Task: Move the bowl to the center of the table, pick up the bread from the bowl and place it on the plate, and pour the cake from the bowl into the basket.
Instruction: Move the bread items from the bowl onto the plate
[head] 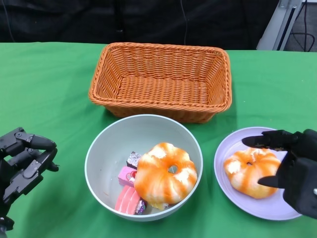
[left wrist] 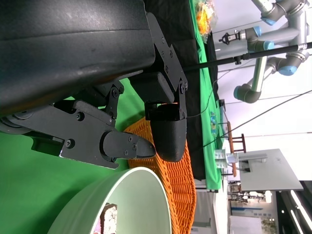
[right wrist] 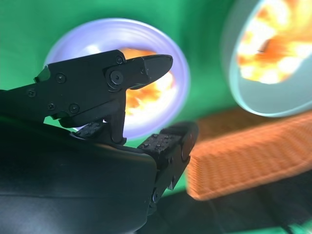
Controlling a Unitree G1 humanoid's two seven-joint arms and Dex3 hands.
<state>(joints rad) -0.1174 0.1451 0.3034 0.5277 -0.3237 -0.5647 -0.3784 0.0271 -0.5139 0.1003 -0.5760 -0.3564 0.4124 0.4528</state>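
A pale green bowl point(head: 99, 148) sits at the near middle of the green table. It holds an orange-glazed ring bread point(head: 165, 173) and pink and dark cake pieces point(head: 128, 176). On the lilac plate point(head: 233, 144) to its right lies a second glazed bread point(head: 250, 171). My right hand point(head: 292, 168) hovers at the plate's right side, its fingers spread over that bread and holding nothing. The right wrist view shows the right hand point(right wrist: 97, 146) with fingers apart above the plate point(right wrist: 122, 24) and bread point(right wrist: 146, 97). Left of the bowl, my left hand point(head: 25, 161) holds nothing, its fingers loosely bent.
An orange wicker basket point(head: 163, 47) stands just behind the bowl with nothing in it. In the left wrist view the basket point(left wrist: 180, 180) and the bowl's rim point(left wrist: 131, 195) lie beyond my left hand point(left wrist: 122, 122). A black backdrop runs along the table's far edge.
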